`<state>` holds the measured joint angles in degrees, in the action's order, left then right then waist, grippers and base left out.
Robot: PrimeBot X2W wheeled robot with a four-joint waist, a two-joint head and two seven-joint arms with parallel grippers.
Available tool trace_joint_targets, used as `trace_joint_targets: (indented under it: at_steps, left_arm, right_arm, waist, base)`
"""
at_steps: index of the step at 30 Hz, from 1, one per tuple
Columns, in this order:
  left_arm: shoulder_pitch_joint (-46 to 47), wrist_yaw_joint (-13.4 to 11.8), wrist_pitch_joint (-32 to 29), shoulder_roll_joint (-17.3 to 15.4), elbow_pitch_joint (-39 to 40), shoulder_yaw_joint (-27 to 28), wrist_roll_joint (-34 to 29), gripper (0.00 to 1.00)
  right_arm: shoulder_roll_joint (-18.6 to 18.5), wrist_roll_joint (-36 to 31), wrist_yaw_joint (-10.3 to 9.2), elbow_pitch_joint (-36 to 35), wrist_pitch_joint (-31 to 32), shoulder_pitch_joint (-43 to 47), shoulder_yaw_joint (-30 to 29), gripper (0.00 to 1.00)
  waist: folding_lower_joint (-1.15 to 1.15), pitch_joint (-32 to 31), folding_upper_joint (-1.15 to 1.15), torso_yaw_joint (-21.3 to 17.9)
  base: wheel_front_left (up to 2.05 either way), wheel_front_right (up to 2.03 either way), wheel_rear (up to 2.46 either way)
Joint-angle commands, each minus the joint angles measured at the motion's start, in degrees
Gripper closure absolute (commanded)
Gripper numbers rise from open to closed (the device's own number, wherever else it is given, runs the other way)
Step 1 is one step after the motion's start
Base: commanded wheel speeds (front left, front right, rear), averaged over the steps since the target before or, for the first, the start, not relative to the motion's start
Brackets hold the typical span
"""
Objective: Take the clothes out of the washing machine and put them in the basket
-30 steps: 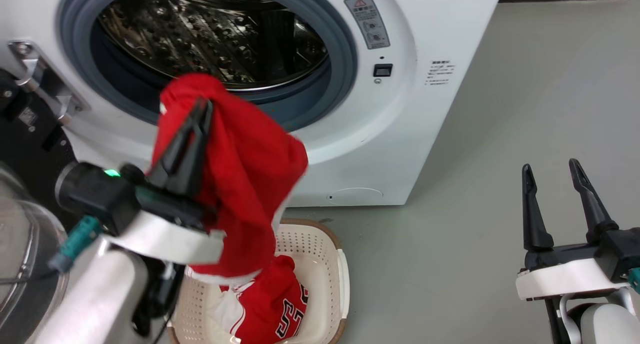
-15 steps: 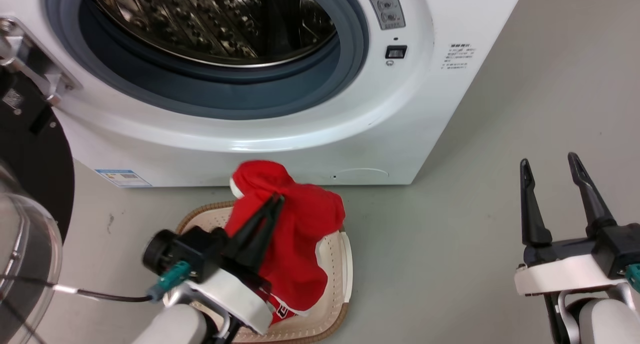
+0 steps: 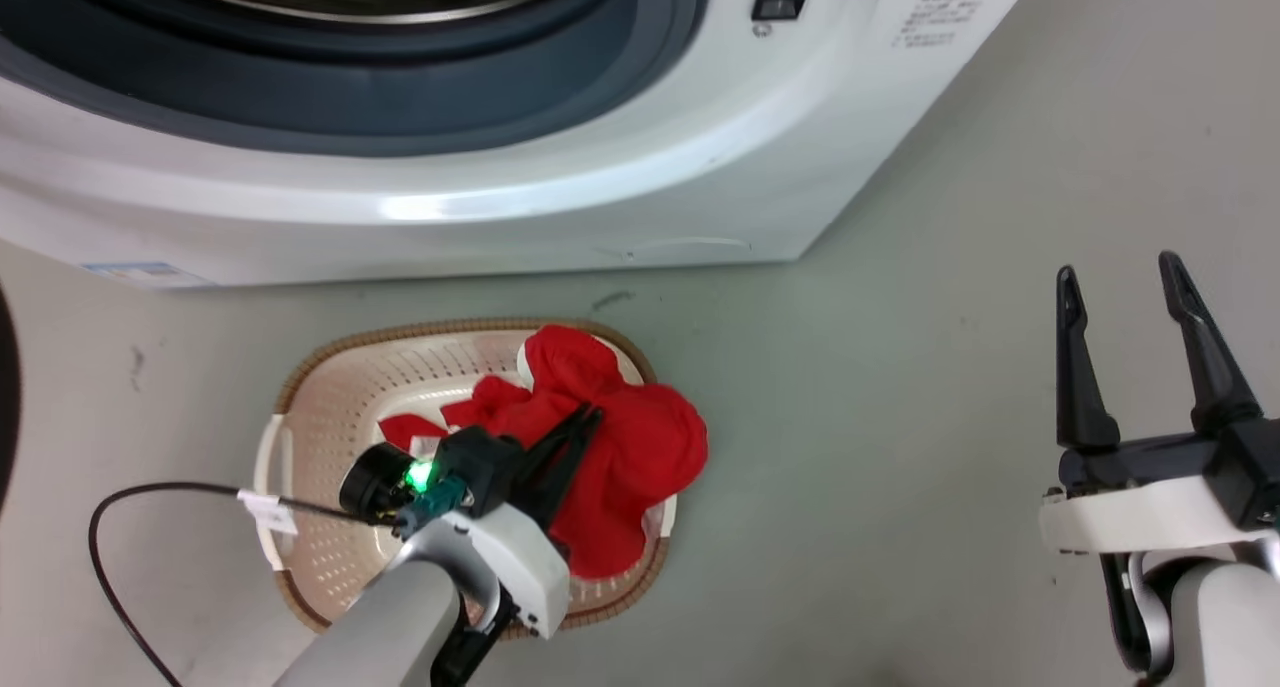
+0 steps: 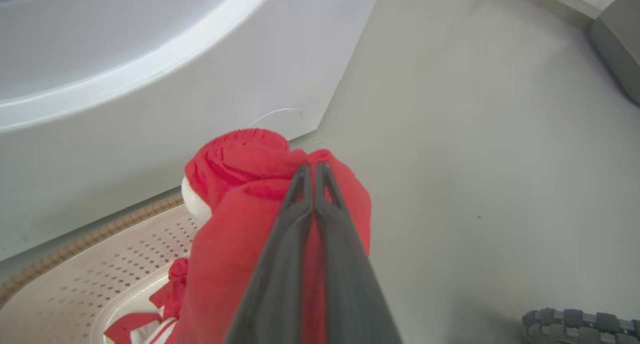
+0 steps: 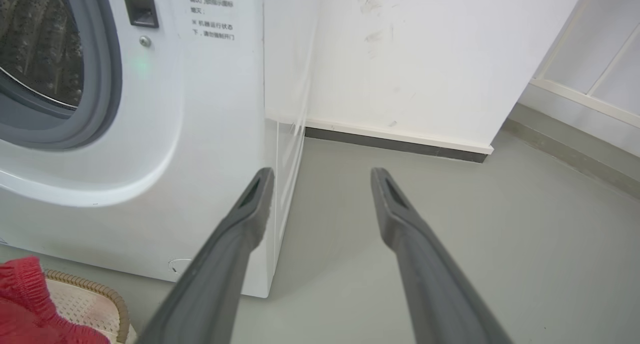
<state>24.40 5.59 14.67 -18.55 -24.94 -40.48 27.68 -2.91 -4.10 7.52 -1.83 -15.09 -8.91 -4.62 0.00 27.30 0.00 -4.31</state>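
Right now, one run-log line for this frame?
phase: placing | left gripper: shut on clothes, low over basket | right gripper: open, holding nothing | clothes: overhanging basket's right rim

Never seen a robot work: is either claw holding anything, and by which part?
The left claw is shut on the red garment, pinching a bunched fold of fabric. The right claw is open and empty.

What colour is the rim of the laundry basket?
Brown, woven-look; basket rim shows best in head view.
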Motion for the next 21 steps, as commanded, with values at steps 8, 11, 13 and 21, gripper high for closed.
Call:
trace_joint_targets:
  at_steps: [8, 11, 13, 21]
  left_arm:
    - [8.65, 1.54, 0.61, 3.25, -14.42, -0.42, -0.62, 1.00]
    - [11.20, 1.75, 0.57, 3.78, -19.02, -0.48, -1.08, 1.00]
    - [12.86, 1.69, 0.58, 3.80, -22.14, -0.21, -1.70, 1.00]
    - [17.44, 1.79, 0.54, 5.25, -33.13, 1.38, -1.50, 1.00]
  right_arm:
    - [0.05, 1.09, -0.06, -1.63, -0.12, -2.96, 0.17, 0.00]
    - [0.06, 1.73, -0.06, -1.98, -0.11, -3.55, 0.44, 0.00]
    - [0.04, 2.32, -0.07, -1.99, -0.11, -3.99, 0.88, 0.00]
    - [0.06, 3.80, -0.06, -2.08, -0.11, -5.51, 1.74, 0.00]
  waist:
    - [0.00, 9.88, 0.00, -4.44]
    - [0.00, 11.91, 0.00, -5.49]
    - [0.00, 12.98, 0.00, -6.35]
    - [0.00, 16.09, 0.00, -8.51]
  base:
    - [0.00, 0.00, 0.00]
    - [0.00, 0.00, 0.00]
    - [0.00, 0.00, 0.00]
    - [0.00, 0.00, 0.00]
